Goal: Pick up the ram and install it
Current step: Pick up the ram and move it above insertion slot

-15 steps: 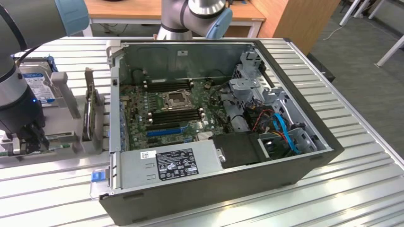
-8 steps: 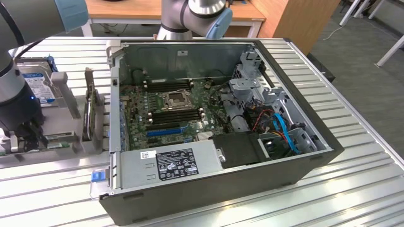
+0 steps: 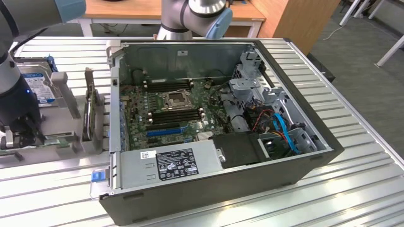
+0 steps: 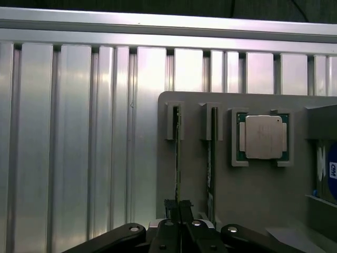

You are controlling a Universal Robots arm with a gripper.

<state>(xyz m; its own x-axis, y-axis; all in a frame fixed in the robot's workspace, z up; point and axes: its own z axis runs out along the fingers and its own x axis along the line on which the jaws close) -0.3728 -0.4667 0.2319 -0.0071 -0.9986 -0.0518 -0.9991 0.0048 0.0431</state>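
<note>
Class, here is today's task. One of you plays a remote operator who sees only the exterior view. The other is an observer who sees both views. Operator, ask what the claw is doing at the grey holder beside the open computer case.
Operator: Is the claw gripping anything down there?
Observer: Yes. The claw is shut on a memory stick that stands on its edge.
Operator: Is that stick out of its place?
Observer: No. Its far end sits in a bracket of the grey holder.
</note>
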